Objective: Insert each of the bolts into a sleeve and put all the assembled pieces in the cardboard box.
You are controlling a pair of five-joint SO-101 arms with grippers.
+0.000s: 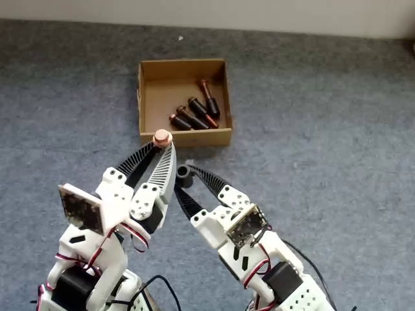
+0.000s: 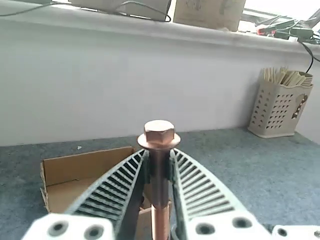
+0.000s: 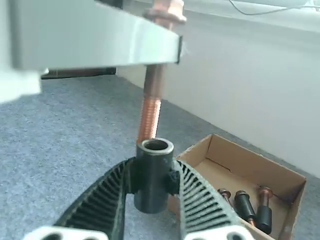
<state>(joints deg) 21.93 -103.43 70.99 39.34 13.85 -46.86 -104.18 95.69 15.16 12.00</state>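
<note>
The right gripper is clamped on an upright black sleeve. At its 11 o'clock, the left gripper pinches a copper bolt by the shank, head up. The bolt's threaded tip seems to sit just behind the sleeve's mouth, though contact is unclear. Beyond, at 12 o'clock, the cardboard box holds four assembled pieces.

Comprised two white printed arms with black servo blocks; showed ribbed fingers on left pincer and right pincer; carried red-black-white cables, wrist circuit boards.
</note>
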